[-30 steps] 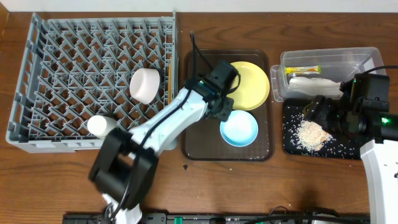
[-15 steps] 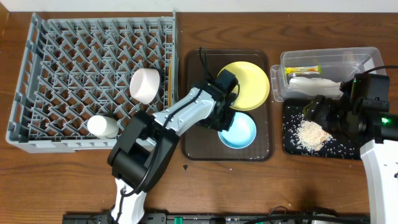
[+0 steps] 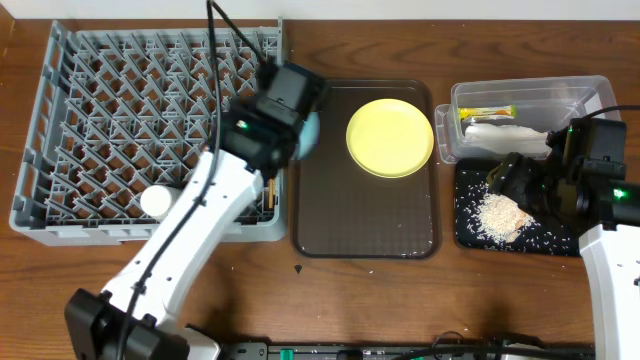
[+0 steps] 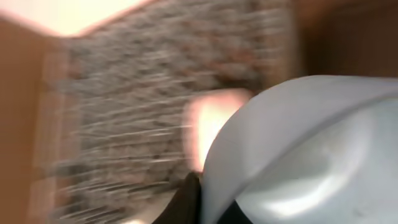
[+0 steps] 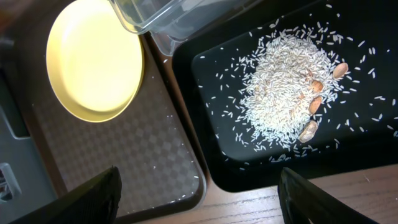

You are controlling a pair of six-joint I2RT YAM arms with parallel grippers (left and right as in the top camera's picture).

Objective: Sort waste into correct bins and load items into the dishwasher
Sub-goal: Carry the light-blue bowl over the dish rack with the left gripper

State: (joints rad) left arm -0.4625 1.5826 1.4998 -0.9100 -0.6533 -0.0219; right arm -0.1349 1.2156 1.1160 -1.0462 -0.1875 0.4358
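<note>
Far-left corner of counter [image 3: 400,300]: grey dish rack [image 3: 30,150] with upright pegs. Small white cup [image 3: 160,202] lying inside, close to rack's near wall. Sliver of wooden chopsticks [image 3: 271,190] showing along rack's right wall, partly under the arm.

Over that right wall: left tool [image 3: 296,128] clamped on rim of light blue bowl [image 3: 310,135], bowl held up off everything, tilted. Left wrist view heavily blurred; bowl [image 4: 298,155] filling lower right, one dark finger [image 4: 186,198] against its edge, rack [image 4: 155,112] smeared behind.

Middle of counter, toward far edge: brown serving tray [image 3: 360,210], just beside the rack. Round yellow plate [image 3: 390,137] flat in tray's far-right part; same plate [image 5: 93,59] and tray [image 5: 124,155] clear in right wrist view.

Far-right corner: clear tub [image 3: 455,100] holding green-and-yellow snack wrapper [image 3: 487,113] and crumpled white napkin [image 3: 505,135]. Touching tub's near side: shallow black tray [image 3: 470,235] with heap of rice scraps [image 3: 500,215], loose grains scattered round it. Up close, heap [image 5: 289,81] mixed with a few brown bits [image 5: 314,102].

Right tool [image 3: 507,178] hanging above black tray's far-left part; fingers [image 5: 87,199] spread wide, gripping nothing.
</note>
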